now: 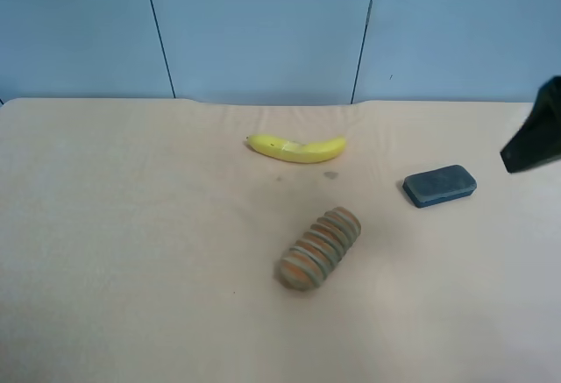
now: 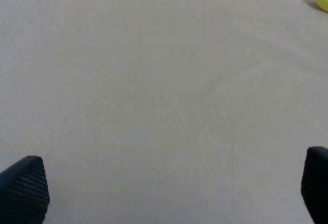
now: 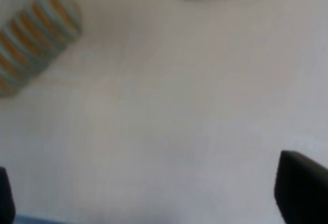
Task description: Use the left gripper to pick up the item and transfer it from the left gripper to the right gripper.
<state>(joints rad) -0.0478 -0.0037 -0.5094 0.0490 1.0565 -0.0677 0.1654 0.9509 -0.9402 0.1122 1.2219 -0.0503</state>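
Eraser [image 1: 440,185] lies untouched near table's [image 1: 131,269] edge; both grippers [image 2: 164,193] [image 3: 154,193] spread wide, empty

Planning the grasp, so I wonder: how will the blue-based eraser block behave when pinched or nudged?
The eraser block lies flat on the table and looks low and wide, so it will probably slide rather than roll or tip. Its felt-like top suggests a grippy surface. Being small, it is likely light, so a nudge could shift it.

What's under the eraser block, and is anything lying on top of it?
The eraser block lies flat on the beige tabletop; nothing rests on its dark felt top. Its underside is hidden.
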